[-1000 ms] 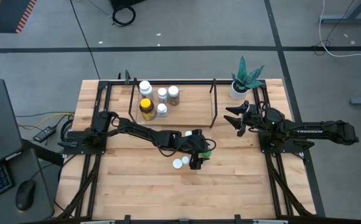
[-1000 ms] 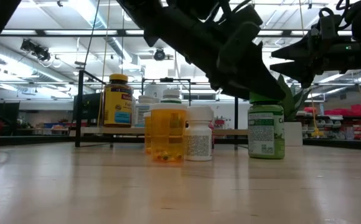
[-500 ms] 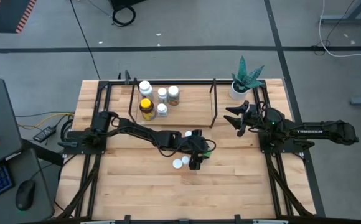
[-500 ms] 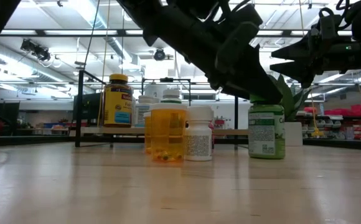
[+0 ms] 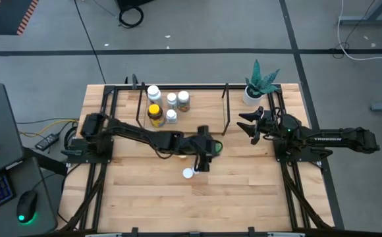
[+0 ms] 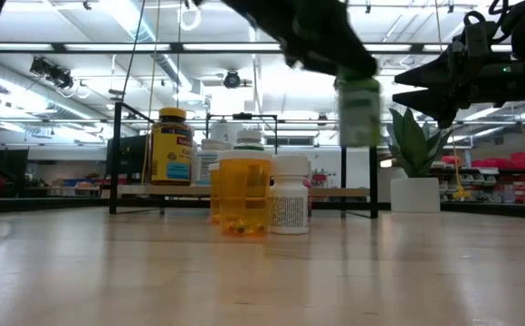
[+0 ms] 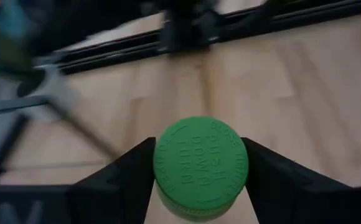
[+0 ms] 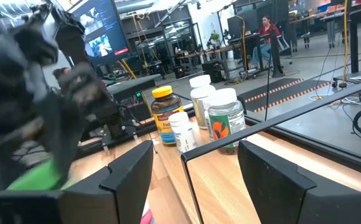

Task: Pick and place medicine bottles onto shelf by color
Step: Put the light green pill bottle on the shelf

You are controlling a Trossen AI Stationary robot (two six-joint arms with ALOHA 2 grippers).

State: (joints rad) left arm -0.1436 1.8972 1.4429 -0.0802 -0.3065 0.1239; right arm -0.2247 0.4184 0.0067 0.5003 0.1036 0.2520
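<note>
Left gripper (image 5: 204,153): at the centre of the high view, just below the shelf's front edge; its two dark fingers (image 7: 121,180) pinch the green-capped bottle from both sides.
Green-capped bottle (image 6: 360,109): lifted clear of the tabletop, hanging in the upper middle of the low view; in the left wrist view its green cap (image 7: 200,163) sits between the fingers, lettering facing the camera.
Right gripper (image 5: 246,126): right of centre in the high view, near the shelf's right upright and below the plant; fingers (image 8: 131,167) spread apart, nothing between them.
Shelf (image 5: 204,113): light-wood board with thin black uprights, upper middle of the high view.
Bottles on the shelf: five grouped at its left end — an amber bottle with a yellow cap (image 5: 155,114), a white-capped bottle (image 5: 154,93) above it, and three smaller ones to the right, among them a small white-capped bottle (image 5: 171,116).
Bottles on the table: an orange translucent bottle (image 6: 244,193) and a white bottle with a printed label (image 6: 290,194) stand touching, centre of the low view; in the high view one white cap (image 5: 188,173) shows just below the left gripper.
Plant: green leaves in a white pot (image 5: 251,95), upper right of the table in the high view.
Tabletop (image 5: 145,197): pale wooden boards, bare near the bottom edge of the high view.
Background: a person (image 8: 269,34) sits at a desk, upper right of the right wrist view.
</note>
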